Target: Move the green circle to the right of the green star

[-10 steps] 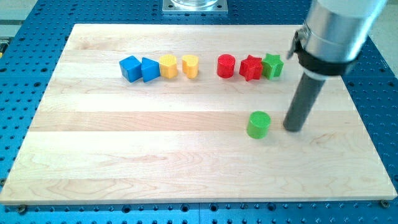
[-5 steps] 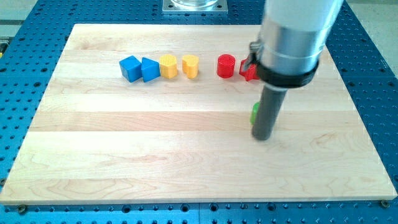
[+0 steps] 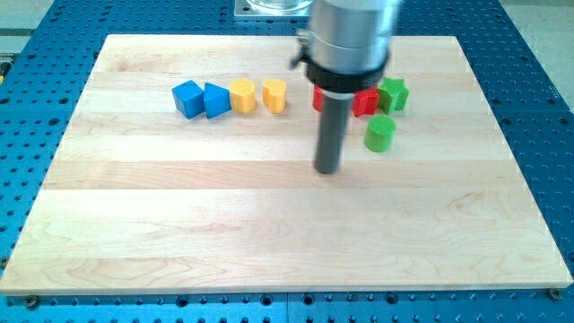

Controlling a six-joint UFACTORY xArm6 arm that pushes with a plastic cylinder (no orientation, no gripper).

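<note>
Open board (image 3: 269, 233) along bottom edge and both bottom corners. Near top edge, blocked by green star (image 3: 393, 93), red star (image 3: 365, 102), green circle (image 3: 379, 134) just below.

- Board (image 3: 179, 215) — pale wood, faintly striped.
- Table (image 3: 538, 108) — blue, dotted with holes.
- Blocks: two blue, two yellow, two red; green circle (image 3: 379, 134), green star (image 3: 393, 93).
- Tip (image 3: 328, 170) — dark grey.

The wooden board (image 3: 179, 215) looks pale, smooth and matt, with visible grain. Around it lies blue perforated metal (image 3: 538, 108). The green circle (image 3: 379, 134) looks like matt plastic.
</note>
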